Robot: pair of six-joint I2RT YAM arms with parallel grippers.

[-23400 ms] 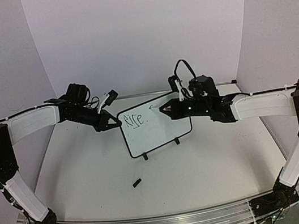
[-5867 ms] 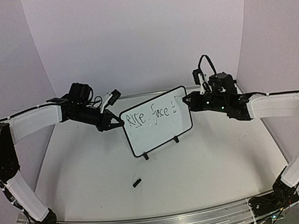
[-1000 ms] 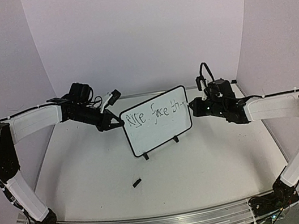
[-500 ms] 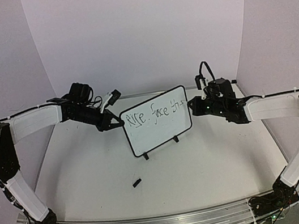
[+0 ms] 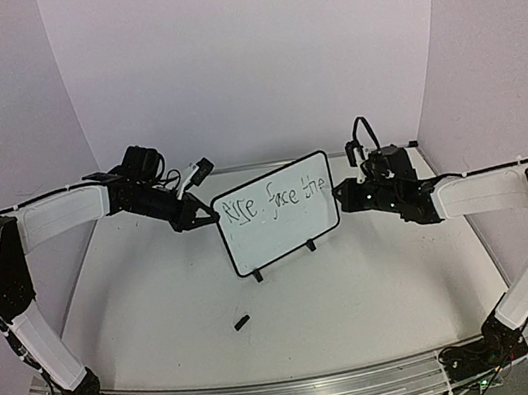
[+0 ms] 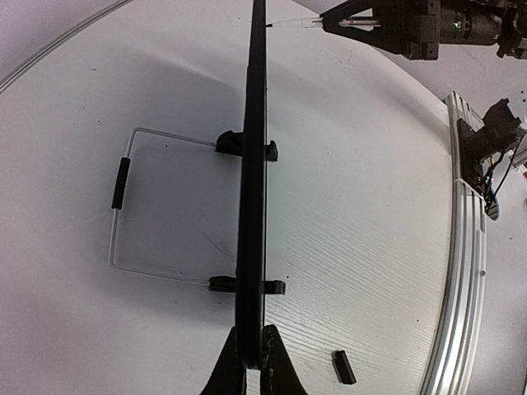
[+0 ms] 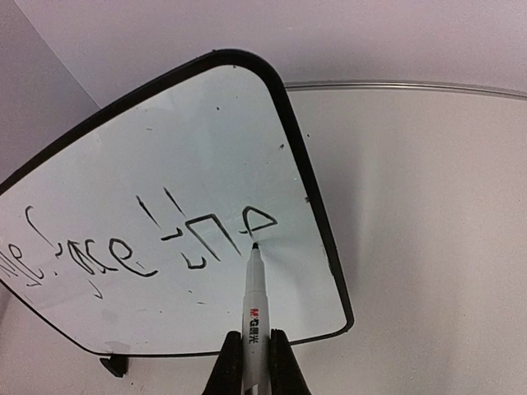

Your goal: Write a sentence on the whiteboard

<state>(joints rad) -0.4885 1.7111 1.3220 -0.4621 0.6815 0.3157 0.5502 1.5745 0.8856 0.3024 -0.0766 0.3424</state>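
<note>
The whiteboard point(image 5: 280, 230) stands on two black feet mid-table, tilted. The sentence point(image 5: 275, 200) reads "Rise. face the" in one line along its top. My left gripper point(image 5: 203, 220) is shut on the board's left edge; in the left wrist view the board point(image 6: 252, 164) is edge-on between the jaws of my left gripper point(image 6: 253, 362). My right gripper point(image 5: 341, 195) is shut on a white marker point(image 7: 253, 304), its tip on the board point(image 7: 99, 321) just under the last "e" point(image 7: 262, 222) of the sentence.
A small black marker cap point(image 5: 241, 321) lies on the table in front of the board; it also shows in the left wrist view point(image 6: 342, 367). A thin wire stand point(image 6: 119, 206) lies behind the board. Purple walls close the back and sides.
The word "the" is almost finished at the top right of the board. My right gripper with the marker has shifted slightly right and down. The left arm has not moved.
</note>
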